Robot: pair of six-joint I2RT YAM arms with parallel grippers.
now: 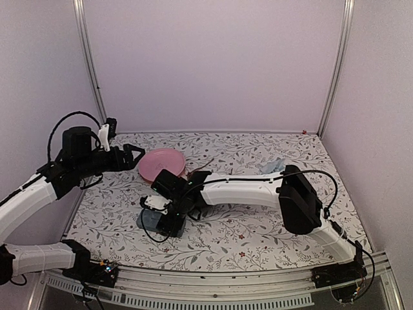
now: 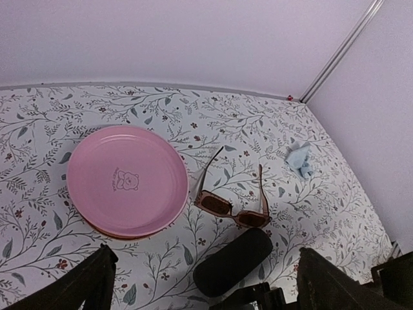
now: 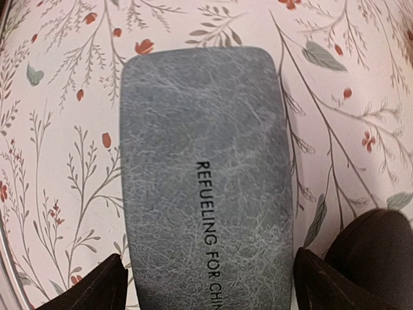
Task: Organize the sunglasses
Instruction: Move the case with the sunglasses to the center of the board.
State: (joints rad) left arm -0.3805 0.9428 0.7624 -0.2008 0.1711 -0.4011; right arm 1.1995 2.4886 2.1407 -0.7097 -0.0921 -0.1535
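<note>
**Grey-blue case under right gripper; sunglasses lying loose**

Right gripper [image 3: 206, 258] hangs low over the grey-blue case [image 3: 200, 129], which lies flat on the tabletop [image 2: 258, 123] with its printed lid up. One finger stands at each long edge, so the jaws are spread to about the width of the case. Cannot tell from the right wrist view whether the pads press on it or just flank it. Judgement: straddling the short axis is the only way this gripper can take a case this broad.

Left gripper [image 1: 134, 155] is held high and back, jaws spread fully, nothing between them. Probable reason: it keeps clear of the right arm while its camera looks over the work area.

Sunglasses [image 2: 232, 210], the reddish-brown pair, rest lenses down with both arms unfolded, between the pink plate [image 2: 148, 148] and the black case [image 2: 232, 261], touching neither. Unfolded arms mean they will not fit a case as they lie. The pale-framed pair is not visible in any view. Blue cloth [image 2: 300, 160] lies well apart.
</note>
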